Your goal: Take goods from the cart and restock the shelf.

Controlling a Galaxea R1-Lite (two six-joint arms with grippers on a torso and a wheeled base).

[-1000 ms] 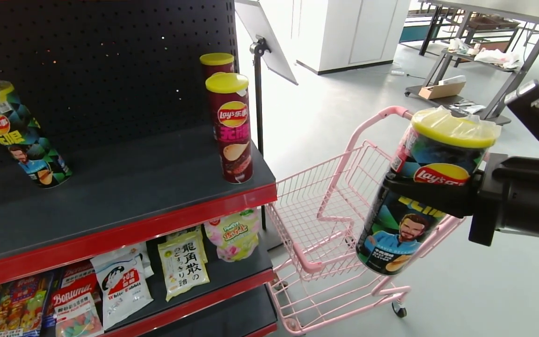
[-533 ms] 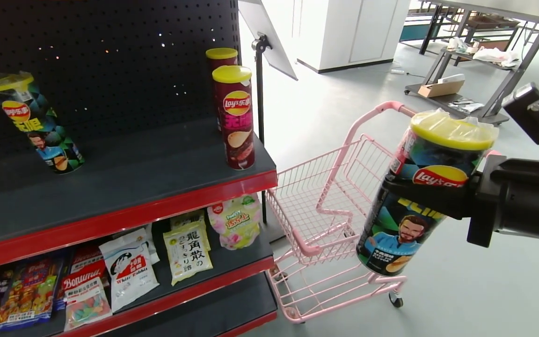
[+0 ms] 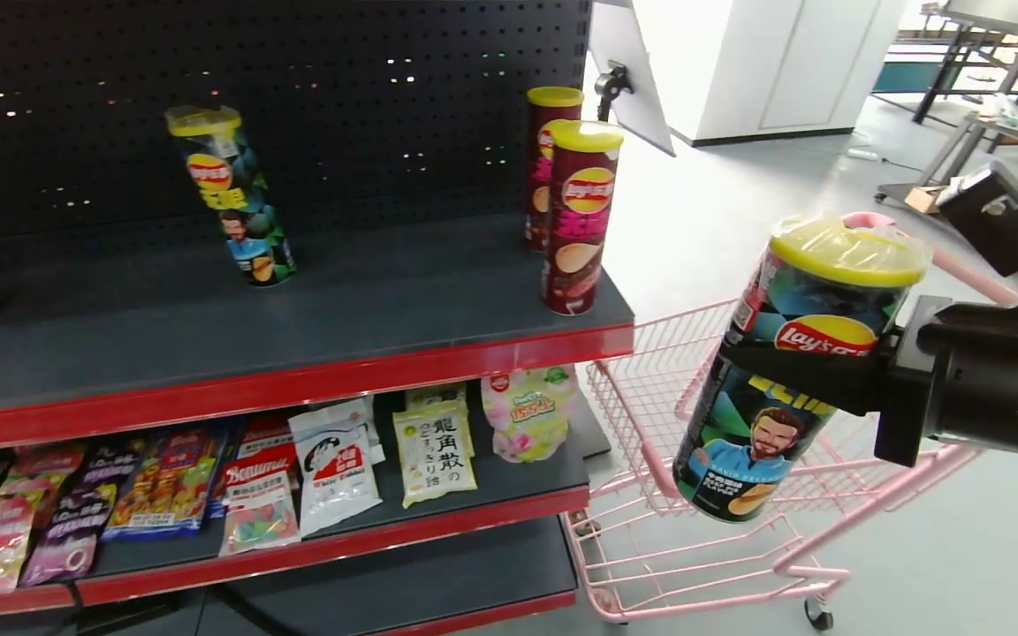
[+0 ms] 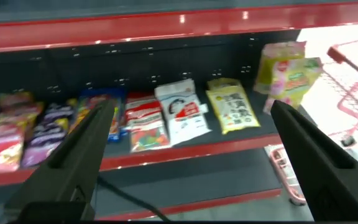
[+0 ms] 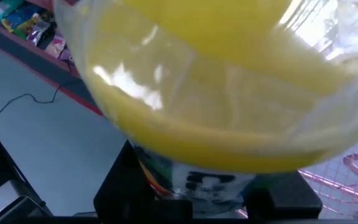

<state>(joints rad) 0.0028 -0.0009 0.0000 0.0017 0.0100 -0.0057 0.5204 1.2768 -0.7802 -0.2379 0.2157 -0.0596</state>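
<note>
Grey floor (image 3: 721,221), white cabinet (image 3: 783,62), metal tables (image 3: 1004,11) behind

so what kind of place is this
Probably a mock shop inside a lab: a shelf stocked with chip cans and snack bags, a pink cart beside it, and work tables behind.

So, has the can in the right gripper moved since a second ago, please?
Yes. The can has come leftward, nearer the shelf, toward its right end; the view also shifted.

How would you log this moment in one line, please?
right gripper: holds can by cart | left gripper: open, empty | shelf: cans on top
</note>
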